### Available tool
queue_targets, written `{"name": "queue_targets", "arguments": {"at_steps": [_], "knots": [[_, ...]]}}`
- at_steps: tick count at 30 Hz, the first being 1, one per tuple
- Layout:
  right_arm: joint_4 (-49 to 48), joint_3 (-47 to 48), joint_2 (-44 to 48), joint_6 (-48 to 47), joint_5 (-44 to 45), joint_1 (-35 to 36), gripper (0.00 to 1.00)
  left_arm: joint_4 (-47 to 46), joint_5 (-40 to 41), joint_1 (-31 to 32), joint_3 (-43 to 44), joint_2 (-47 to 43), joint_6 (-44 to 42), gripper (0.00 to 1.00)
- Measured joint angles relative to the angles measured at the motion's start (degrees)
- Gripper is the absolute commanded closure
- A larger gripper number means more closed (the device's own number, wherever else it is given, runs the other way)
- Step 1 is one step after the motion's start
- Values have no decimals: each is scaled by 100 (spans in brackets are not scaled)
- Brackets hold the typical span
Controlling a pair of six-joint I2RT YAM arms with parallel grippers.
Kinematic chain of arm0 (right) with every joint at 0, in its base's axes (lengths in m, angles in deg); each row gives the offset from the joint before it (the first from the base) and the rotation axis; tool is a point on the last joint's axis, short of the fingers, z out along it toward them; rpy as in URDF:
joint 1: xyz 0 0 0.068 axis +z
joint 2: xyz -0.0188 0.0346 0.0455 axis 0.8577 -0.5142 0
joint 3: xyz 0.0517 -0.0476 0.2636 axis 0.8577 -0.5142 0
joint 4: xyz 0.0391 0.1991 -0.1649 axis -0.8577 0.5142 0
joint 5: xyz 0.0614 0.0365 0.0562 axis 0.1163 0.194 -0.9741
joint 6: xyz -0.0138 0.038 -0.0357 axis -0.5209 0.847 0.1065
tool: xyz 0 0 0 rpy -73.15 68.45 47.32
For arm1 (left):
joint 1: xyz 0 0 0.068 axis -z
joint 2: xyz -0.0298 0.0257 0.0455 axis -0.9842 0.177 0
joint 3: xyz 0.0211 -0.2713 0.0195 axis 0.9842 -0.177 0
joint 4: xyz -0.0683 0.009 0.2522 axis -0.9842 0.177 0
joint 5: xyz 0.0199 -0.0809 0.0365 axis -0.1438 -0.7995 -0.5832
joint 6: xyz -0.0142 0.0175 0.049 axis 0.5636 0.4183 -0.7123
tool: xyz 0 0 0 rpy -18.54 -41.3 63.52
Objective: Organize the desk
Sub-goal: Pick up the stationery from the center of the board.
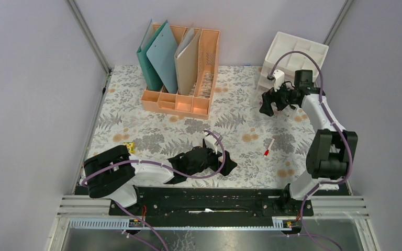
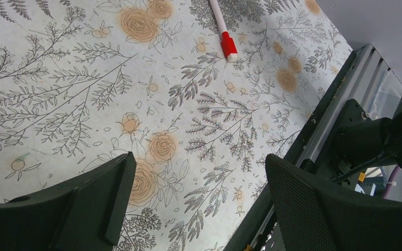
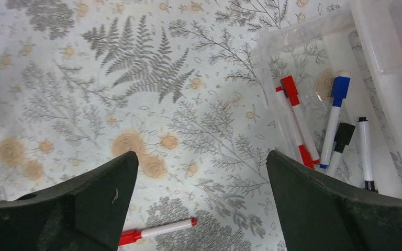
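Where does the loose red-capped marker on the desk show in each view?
Top external: marker right of centre, towards the near edge.
Left wrist: marker at the top edge, right of centre.
Right wrist: marker at the bottom edge, left of centre.
Shared landmark: the desk, whose fern-print cloth lies under it.

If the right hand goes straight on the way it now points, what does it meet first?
Probably the desk itself, on bare cloth between the loose red marker and the clear tray; depth is unclear.
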Motion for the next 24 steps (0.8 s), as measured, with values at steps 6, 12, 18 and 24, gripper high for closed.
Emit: {"name": "queue_targets", "arguments": {"at_steps": [6,12,18,24], "knots": [[-48,-684,1165,417,129,0,0,-94,-61,0,334,378,-199,1],[-120,-1464,1462,986,511,0,3,-96,-195,28,796,811,-295,1],[15,-2216,1488,1294,1110,2,35,-66,-46,42,579,625,-389,1],[-28,-2476,1508,1394,1443,17,49,-11,210,42,223,39,-428,1]]}}
